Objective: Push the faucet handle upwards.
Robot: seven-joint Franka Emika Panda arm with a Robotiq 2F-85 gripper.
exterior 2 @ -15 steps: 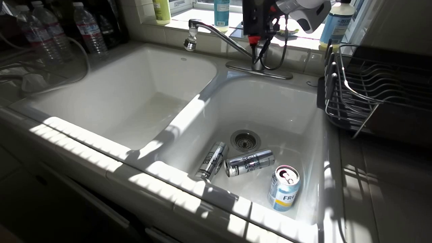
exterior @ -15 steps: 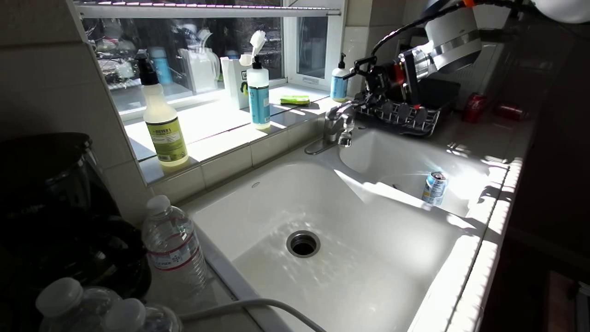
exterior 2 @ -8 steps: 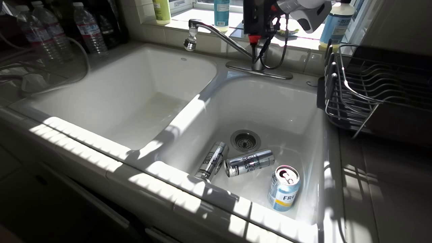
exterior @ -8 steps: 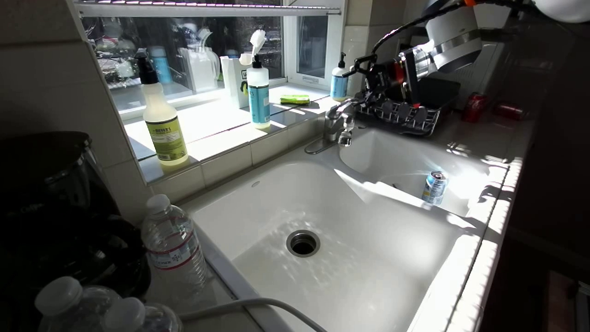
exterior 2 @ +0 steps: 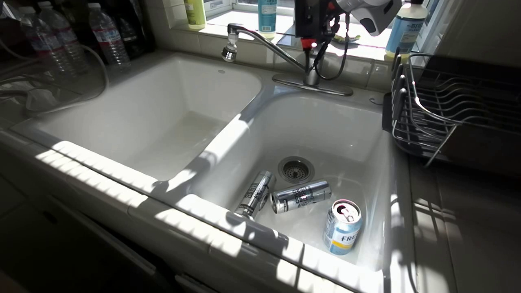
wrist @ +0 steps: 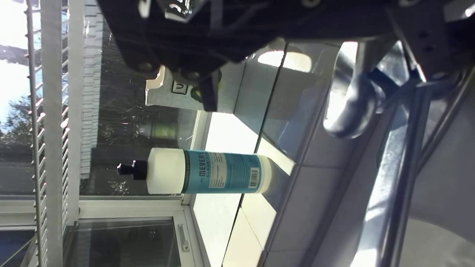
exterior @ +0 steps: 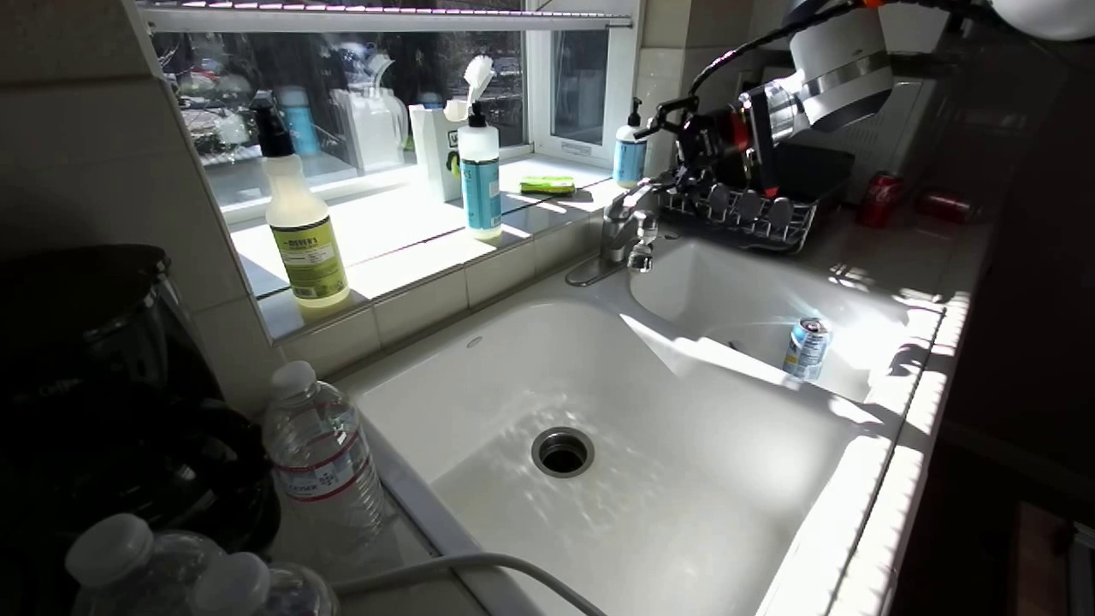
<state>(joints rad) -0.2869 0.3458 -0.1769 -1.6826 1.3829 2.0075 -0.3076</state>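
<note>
In the wrist view the small, rounded, shiny chrome faucet handle (wrist: 345,111) lies between two and three o'clock from the middle. The black two-fingered gripper (wrist: 295,108) hangs from twelve o'clock, its jaws spread wide with nothing held. The handle shows between them, much nearer the jaw on the three o'clock side; whether the two touch I cannot tell. The long chrome spout (wrist: 386,207) runs from beside that jaw toward six o'clock. In an exterior view the black wrist hardware (exterior 2: 307,20) and a hanging black cable (exterior 2: 322,52) stand in front of the handle and hide it.

Around the chrome faucet (exterior: 614,235), in an exterior view, a teal-labelled pump bottle (exterior: 629,158) stands at twelve o'clock, a flat bright-green object (exterior: 547,186) and a second such bottle (exterior: 481,184) at ten, all on the white window sill (exterior: 398,227). In both exterior views a dark dish rack with chrome wire (exterior 2: 420,106) sits at three o'clock. In the smaller basin of the white sink (exterior 2: 228,128), an upright light-blue can (exterior 2: 344,234) stands at five o'clock of the round metal drain (exterior 2: 296,171); two silver cans (exterior 2: 301,197) lie on their sides at six and eight.
</note>
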